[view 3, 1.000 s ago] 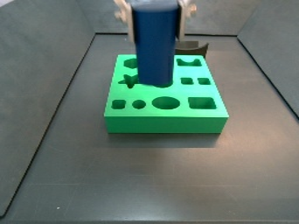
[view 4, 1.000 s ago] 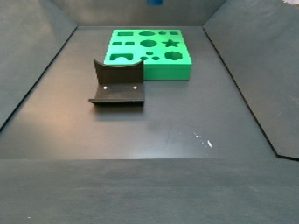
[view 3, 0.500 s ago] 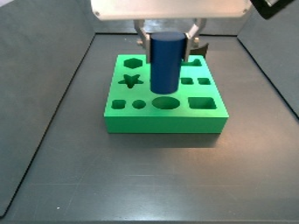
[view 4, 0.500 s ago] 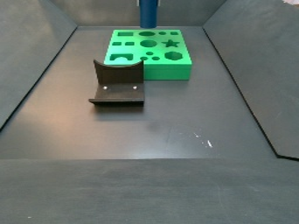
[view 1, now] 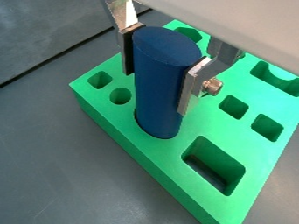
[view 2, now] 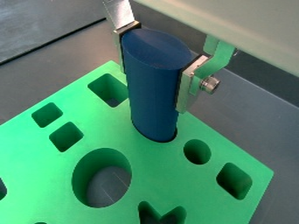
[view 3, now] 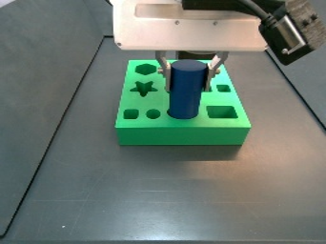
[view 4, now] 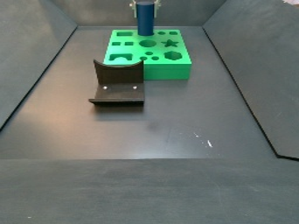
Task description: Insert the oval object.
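The oval object point(view 1: 162, 80) is a tall dark-blue peg held upright between the gripper's silver fingers point(view 1: 198, 77). My gripper point(view 1: 160, 68) is shut on it over the green block point(view 1: 140, 149). The peg's lower end stands in the block's oval hole, most of its height still above the top face, as both wrist views show point(view 2: 155, 83). In a side view the peg point(view 3: 186, 89) stands at the block's front middle point(view 3: 178, 132), under the gripper point(view 3: 186, 69). In a side view the peg point(view 4: 145, 17) rises from the block's far edge point(view 4: 149, 68).
The green block has other cutouts: a star point(view 3: 141, 89), a square point(view 3: 223, 112), a large round hole point(view 2: 103, 176) and small holes. The dark fixture point(view 4: 115, 83) stands on the floor beside the block. Dark walls enclose the floor.
The gripper has come down with the peg, from high above the block to the peg's lower end entering the oval hole.
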Motion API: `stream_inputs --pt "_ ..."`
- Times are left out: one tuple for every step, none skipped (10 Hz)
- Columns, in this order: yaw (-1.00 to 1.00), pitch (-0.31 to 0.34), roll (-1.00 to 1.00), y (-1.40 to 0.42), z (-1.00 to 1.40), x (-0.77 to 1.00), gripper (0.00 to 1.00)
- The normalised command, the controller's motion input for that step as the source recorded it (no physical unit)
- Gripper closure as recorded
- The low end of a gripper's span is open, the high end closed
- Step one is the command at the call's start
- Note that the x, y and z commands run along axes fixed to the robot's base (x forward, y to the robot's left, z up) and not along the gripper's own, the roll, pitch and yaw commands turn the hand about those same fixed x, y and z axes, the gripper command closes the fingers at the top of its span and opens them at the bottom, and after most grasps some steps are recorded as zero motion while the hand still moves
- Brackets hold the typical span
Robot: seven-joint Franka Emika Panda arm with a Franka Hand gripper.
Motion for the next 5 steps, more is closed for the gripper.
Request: stream_inputs --pt "-0.05 -0.053 0.07 -0.06 -0.79 0.0 1.0" --pt "-0.06 -0.126 0.08 -0.02 -0.76 -0.05 1.0" --pt "-0.03 -0.049 0.01 0.0 -0.4 0.0 1.0" --pt "0.0 -0.061 0.0 0.0 -0.48 0.0 1.0" --pt "0.0 -0.09 0.0 0.0 -0.49 0.0 1.0"
